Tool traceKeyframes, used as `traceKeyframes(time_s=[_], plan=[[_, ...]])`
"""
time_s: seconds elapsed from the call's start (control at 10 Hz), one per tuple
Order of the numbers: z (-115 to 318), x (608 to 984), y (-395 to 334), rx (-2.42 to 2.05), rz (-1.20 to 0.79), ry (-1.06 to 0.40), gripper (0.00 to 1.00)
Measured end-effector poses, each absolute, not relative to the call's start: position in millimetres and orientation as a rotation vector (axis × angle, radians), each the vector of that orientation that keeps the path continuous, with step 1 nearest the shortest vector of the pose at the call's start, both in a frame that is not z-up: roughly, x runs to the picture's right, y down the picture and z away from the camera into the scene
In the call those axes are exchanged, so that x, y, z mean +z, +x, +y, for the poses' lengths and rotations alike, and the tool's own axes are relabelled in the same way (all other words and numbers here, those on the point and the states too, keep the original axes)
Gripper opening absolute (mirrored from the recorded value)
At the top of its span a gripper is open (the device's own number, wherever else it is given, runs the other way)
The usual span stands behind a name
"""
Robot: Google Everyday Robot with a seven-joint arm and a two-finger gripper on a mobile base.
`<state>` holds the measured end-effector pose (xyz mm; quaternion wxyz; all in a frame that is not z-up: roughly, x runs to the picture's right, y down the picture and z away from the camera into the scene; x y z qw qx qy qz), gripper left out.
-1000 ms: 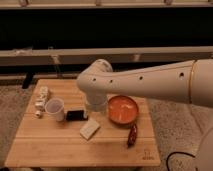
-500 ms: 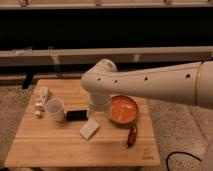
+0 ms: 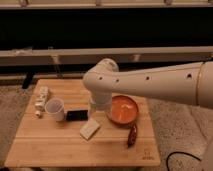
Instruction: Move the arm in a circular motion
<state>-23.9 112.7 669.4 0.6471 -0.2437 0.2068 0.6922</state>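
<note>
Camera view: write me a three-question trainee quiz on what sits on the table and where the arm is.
1. True or false: the white cup stands left of the orange bowl.
2. Which lies nearest the front edge of the table? A white cup, B orange bowl, C dark red item.
3. Fill in: the arm holds its gripper over the table, just left of the orange ____.
Key: 1 true; 2 C; 3 bowl.

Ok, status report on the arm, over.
Gripper high over wooden table, beside orange bowl. Cream-white robot arm bent above it. White cup, black block close by.
</note>
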Motion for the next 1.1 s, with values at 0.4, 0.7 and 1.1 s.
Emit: traceKeyframes(time_s=[0.4,0.7,1.1], plan=[[110.9,670.9,-12.0,1.594,0.465,-0.558,0.65],[104.7,676.6,-4.0,1.599,0.466,-0.555,0.65],[100.5,680.5,-1.7,1.599,0.465,-0.555,0.65]])
